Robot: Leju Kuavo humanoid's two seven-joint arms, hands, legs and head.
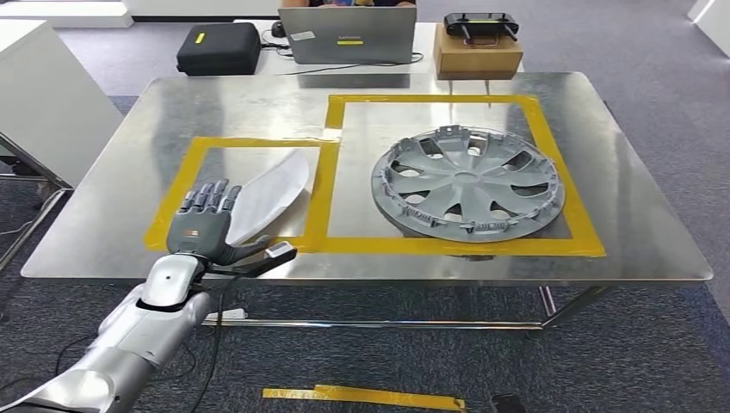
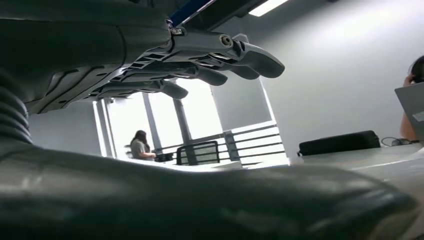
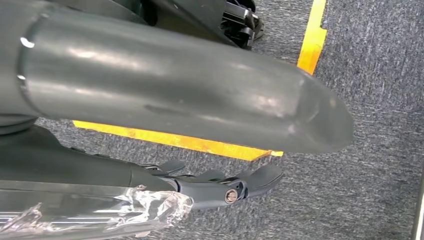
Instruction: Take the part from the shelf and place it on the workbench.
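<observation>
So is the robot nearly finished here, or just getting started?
Nearly finished, it seems. The silver plastic wheel cover lies in the large yellow-taped square on the steel workbench. The left hand is spread flat over a white curved panel in the smaller square, seemingly just set down. The right hand hangs over the carpet, holding nothing. Left: withdrawing.

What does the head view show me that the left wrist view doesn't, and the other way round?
The head view alone lays out the workbench top: the wheel cover flat inside the larger yellow tape frame, the white curved part in the smaller frame, and the left hand flat by that part. The left wrist view alone shows bright windows and a seated person far off. Both show the left hand with fingers apart, the black case and the laptop.
</observation>
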